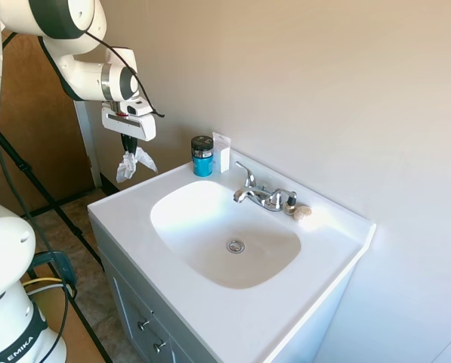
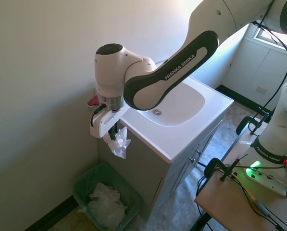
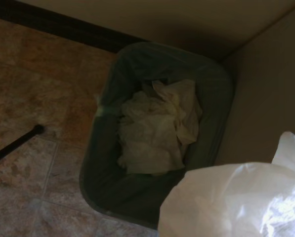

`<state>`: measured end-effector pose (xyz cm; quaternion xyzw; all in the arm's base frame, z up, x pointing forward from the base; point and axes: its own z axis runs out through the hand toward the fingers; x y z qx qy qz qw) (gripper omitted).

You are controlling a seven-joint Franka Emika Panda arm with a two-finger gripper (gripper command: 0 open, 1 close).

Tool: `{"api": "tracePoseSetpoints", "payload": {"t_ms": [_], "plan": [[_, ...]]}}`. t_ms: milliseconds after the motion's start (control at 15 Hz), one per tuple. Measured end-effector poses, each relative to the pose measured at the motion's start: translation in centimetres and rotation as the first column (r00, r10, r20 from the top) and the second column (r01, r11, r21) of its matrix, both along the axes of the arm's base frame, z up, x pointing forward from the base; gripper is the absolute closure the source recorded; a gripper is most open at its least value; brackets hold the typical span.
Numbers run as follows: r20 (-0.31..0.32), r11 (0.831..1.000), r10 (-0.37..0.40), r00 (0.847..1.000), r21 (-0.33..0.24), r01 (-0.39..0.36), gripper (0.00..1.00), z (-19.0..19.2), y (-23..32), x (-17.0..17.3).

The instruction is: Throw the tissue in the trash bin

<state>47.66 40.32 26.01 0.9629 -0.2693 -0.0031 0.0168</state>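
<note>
Wrist view gives you the trash bin (image 3: 157, 133) almost straight below: a dark green bin on a tiled floor, its far rim close to the baseboard and one side near the pale cabinet wall, with crumpled white paper (image 3: 159, 131) already lying in it. On the other side you have bare tiles.

From the second exterior view, you see the gripper (image 2: 115, 137) hanging beyond the end of the white vanity (image 2: 191, 132), between its side panel and the wall, with clear air down to the bin (image 2: 83, 185) on the floor. The wall is near on one side and the countertop edge just beside the wrist on the other, so your room is mostly downward.

The pincer is closed on the tissue (image 2: 119, 143), which dangles right under the fingers in loose folds, off the counter and above the bin. In the first exterior view you find the tissue (image 1: 129, 164) hanging past the counter's corner, apart from the blue jar (image 1: 202, 156) and the small white card (image 1: 222, 152).
</note>
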Motion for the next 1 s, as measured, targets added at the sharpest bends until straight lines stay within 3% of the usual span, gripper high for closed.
{"api": "tracePoseSetpoints", "payload": {"t_ms": [667,1000], "plan": [[-0.010,1.000,0.009,1.000,-0.015,-0.009,0.00,-1.3,0.8,-0.9],[0.028,1.000,-0.029,0.999,-0.002,0.029,0.00,0.4,0.4,-0.1]]}}
